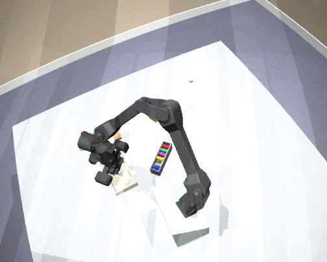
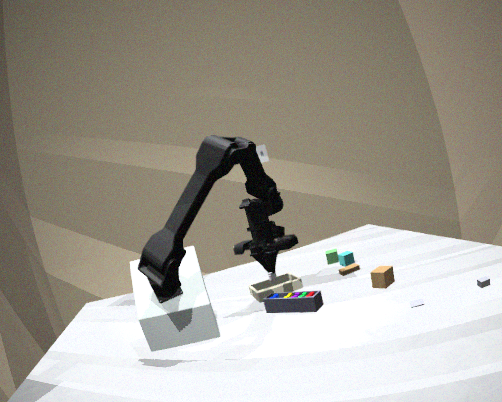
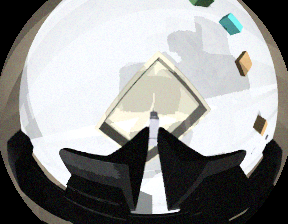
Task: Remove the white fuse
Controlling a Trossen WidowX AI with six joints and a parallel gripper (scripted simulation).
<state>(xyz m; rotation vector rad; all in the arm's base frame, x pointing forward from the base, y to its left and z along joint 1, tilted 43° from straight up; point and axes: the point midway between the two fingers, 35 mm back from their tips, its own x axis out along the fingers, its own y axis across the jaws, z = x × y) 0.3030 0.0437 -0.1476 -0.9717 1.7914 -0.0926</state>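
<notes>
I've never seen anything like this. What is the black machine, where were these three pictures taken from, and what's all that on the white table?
It is a jointed robot arm on a white pedestal. One camera looks down from above, one from the side, one from the wrist. Its gripper is shut on a small white fuse above a beige tray. Nearby lies a dark fuse block with coloured fuses, and farther off green, teal and tan blocks.
</notes>
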